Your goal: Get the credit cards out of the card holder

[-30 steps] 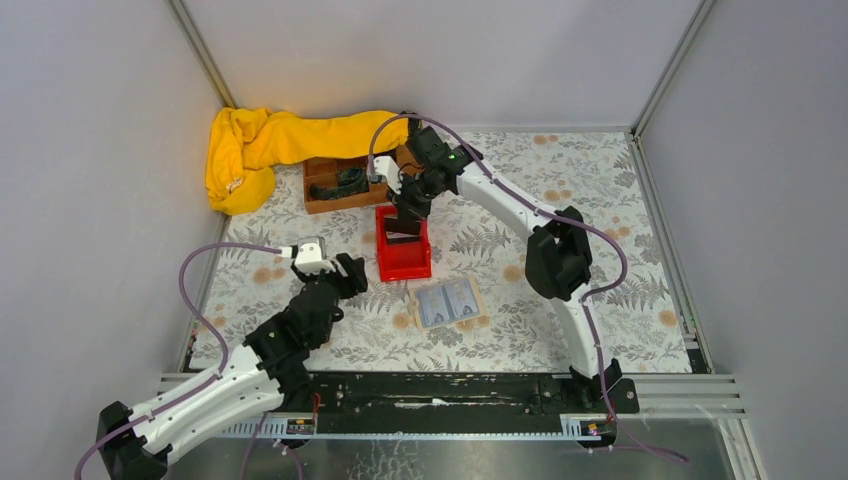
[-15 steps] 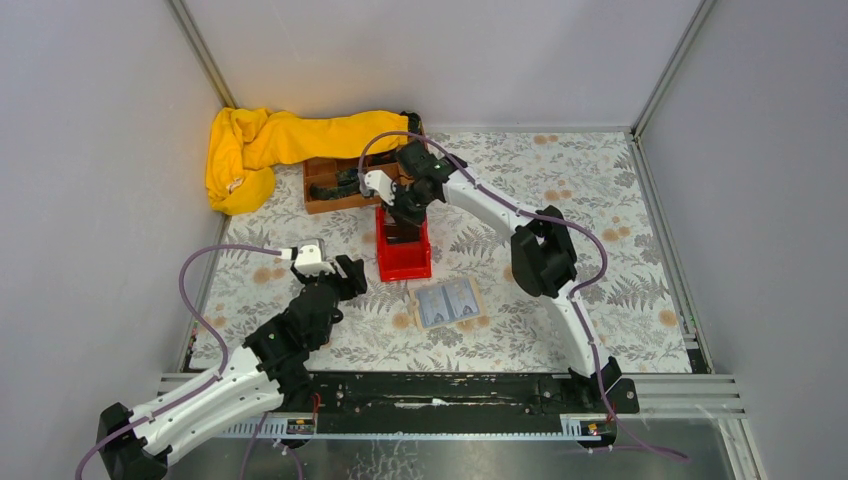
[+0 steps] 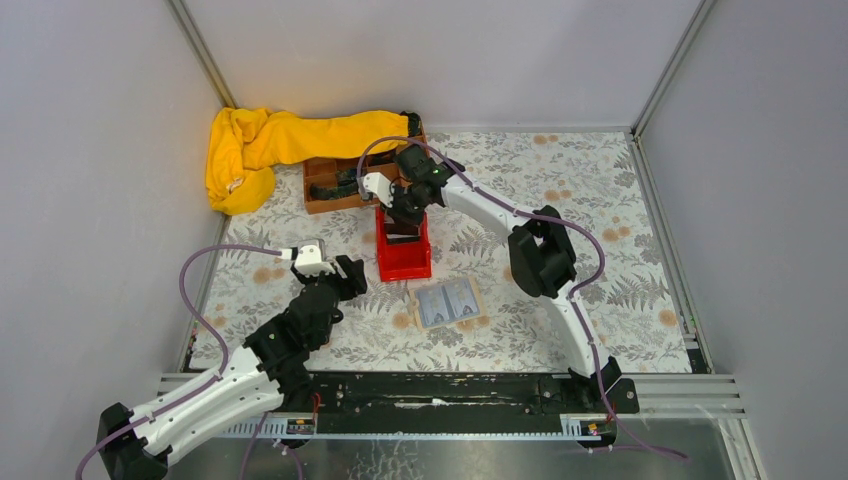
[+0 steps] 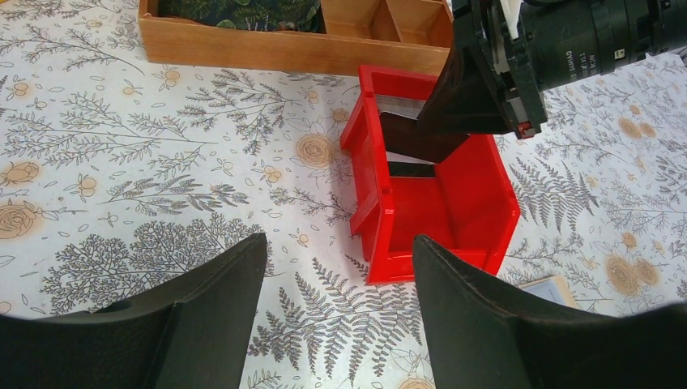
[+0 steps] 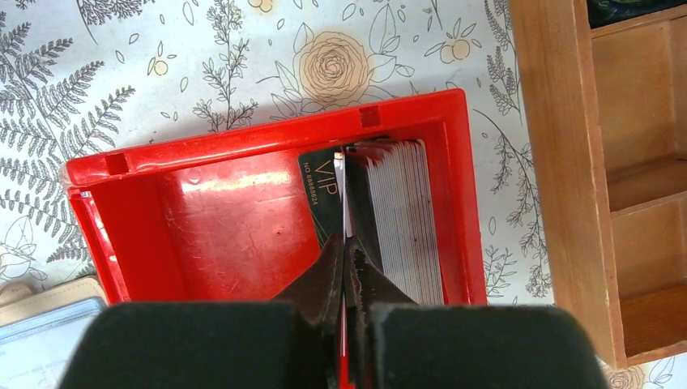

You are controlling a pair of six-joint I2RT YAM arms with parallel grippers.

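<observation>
My right gripper (image 5: 344, 243) is shut on a dark credit card (image 5: 320, 188), held on edge inside the red bin (image 5: 267, 134). Several more credit cards (image 5: 401, 219) stand stacked against the bin's far wall. From the left wrist view the same dark card (image 4: 413, 134) hangs from the right gripper (image 4: 478, 97) over the bin (image 4: 381, 203). The card holder (image 3: 449, 302) lies open on the table just in front of the bin (image 3: 405, 265), its tan edge (image 5: 40, 292) showing. My left gripper (image 4: 339, 243) stands open and holds nothing, left of the bin (image 3: 350, 272).
A brown wooden compartment tray (image 3: 325, 195) sits directly behind the red bin, close to the right wrist. A yellow cloth (image 3: 260, 150) lies bunched at the back left. Grey walls enclose the flower-patterned table on three sides.
The right arm has shifted a little left and lower, bringing the held card deeper into the red bin. The left arm has stayed still.
</observation>
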